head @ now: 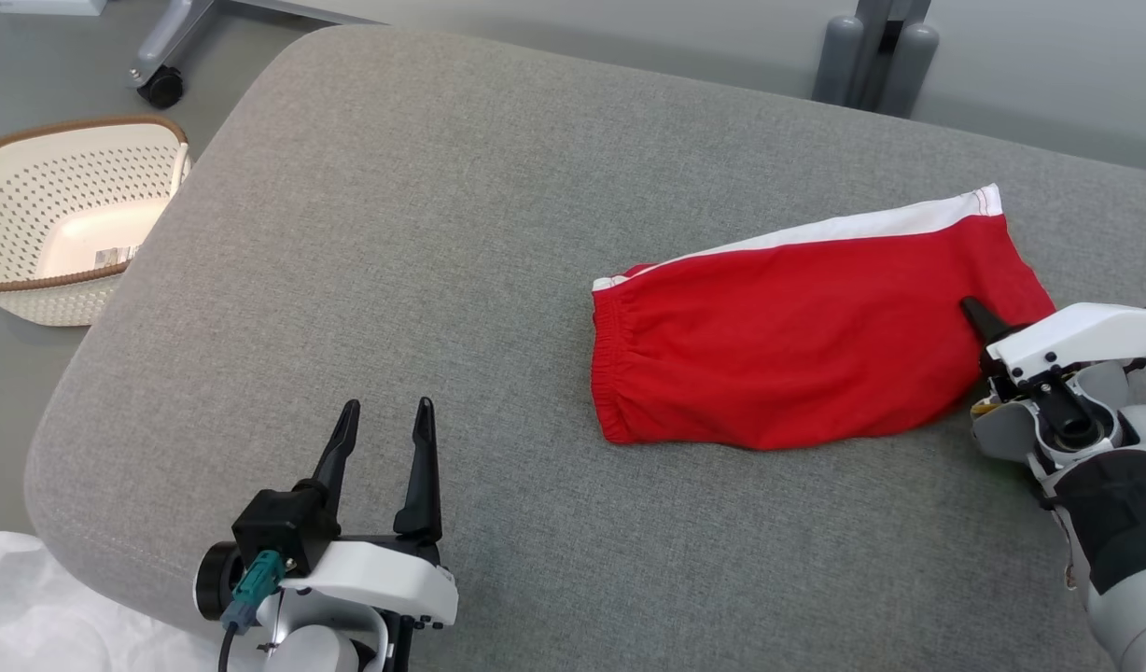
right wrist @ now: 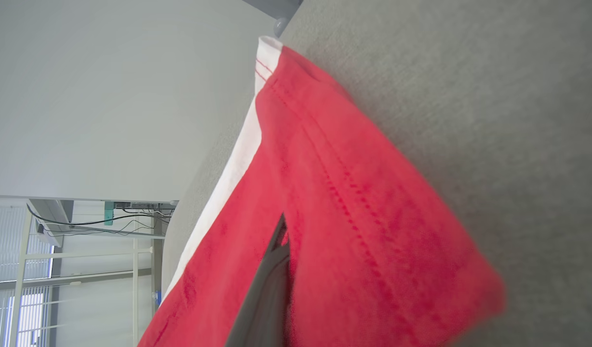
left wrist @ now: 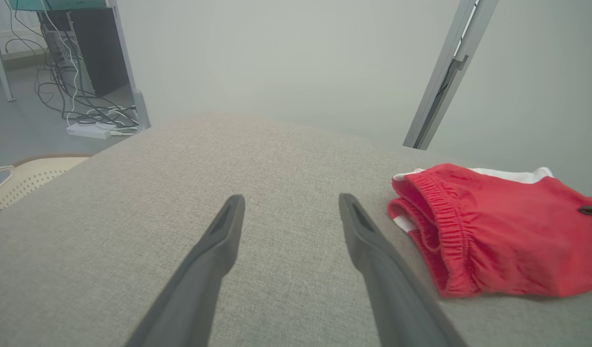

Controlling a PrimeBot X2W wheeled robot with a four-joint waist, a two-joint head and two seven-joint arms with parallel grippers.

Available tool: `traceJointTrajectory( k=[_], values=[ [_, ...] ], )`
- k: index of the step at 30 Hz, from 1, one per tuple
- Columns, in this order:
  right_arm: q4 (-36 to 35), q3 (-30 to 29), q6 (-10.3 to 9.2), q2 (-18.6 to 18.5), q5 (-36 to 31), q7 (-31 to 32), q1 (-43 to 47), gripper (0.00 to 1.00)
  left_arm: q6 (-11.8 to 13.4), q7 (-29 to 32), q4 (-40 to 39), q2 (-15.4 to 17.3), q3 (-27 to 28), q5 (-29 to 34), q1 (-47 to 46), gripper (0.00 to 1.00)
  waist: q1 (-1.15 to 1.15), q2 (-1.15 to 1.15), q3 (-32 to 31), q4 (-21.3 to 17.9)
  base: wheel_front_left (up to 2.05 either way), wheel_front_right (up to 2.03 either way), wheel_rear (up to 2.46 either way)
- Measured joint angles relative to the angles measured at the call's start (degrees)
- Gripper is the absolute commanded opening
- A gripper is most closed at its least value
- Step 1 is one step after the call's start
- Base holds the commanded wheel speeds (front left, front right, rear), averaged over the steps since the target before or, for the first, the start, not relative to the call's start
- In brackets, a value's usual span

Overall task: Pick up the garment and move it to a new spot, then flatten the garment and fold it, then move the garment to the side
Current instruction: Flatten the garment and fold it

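Garment (1): red shorts [head: 797, 364], with 1 white side stripe [head: 872, 226] and 1 gathered elastic waistband [head: 610, 364].
Garment spot: lying on right half of cushion [head: 424, 233], waistband twd centre, leg end twd right edge. Left wrist view has it [left wrist: 493, 241] at right, waistband opening facing cam.
Grippers (2): left gripper [head: 388, 411], right gripper [head: 972, 310].
L state: 2 dark fingers spread wide w/ nothing btwn them, over bare cushion at near-left, well apart from the shorts; same wide gap in its own wrist view [left wrist: 291, 200].
R state: fingers pressed together, pinching shorts' cloth near the leg end. Head view shows 1 dark tip on top of the red fabric. In wrist view [right wrist: 282, 226] red cloth [right wrist: 363, 217] covers one side of the finger. Can't tell if that end is off the cushion.
Basket (1): cream perforated basket [head: 32, 303] w/ brown rim, on floor [head: 32, 75] just off cushion's left edge.
Caster (1): black caster [head: 160, 89] on a grey stand leg, far left.
Posts (2): grey rounded posts [head: 876, 61], side by side behind far edge.
Sheet (1): white crumpled sheet [head: 32, 607] by near-left corner.
Surface: grey woven upholstery, rounded corners, lightly dimpled.
Room: grey floor, pale plain wall [left wrist: 276, 58]. Loose cables [left wrist: 74, 96] and 1 white power strip [left wrist: 88, 130] on floor. 1 slanted metal rail [left wrist: 445, 77]. Window blinds [right wrist: 6, 231] in right wrist view.
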Motion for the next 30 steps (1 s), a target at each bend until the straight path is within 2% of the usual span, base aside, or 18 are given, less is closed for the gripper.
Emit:
traceJointTrajectory(
  k=[11, 21, 30],
  values=[
    [-2.15, -1.02, 0.00, 1.68, 1.93, -5.43, 4.44, 0.00, -0.41, 0.00, 0.83, -0.01, 1.37, 0.04, 0.75, 1.00, 0.00, 0.00, -3.38, -3.45, 0.00, 0.00, 0.00],
    [-7.15, -1.54, 0.00, 3.13, 3.36, -11.27, 12.11, 0.00, -1.11, 0.00, 2.53, 0.01, 2.11, 0.12, 2.43, 1.00, 0.00, 0.00, -6.76, -7.04, 0.00, 0.00, 0.00],
    [-7.59, -3.61, 0.00, 3.49, 4.97, -17.61, 17.20, 0.00, -2.04, 0.00, 2.97, 0.02, 4.08, -1.41, 4.05, 1.00, 0.00, 0.00, -9.43, -10.09, 0.00, 0.00, 0.00]
  ],
)
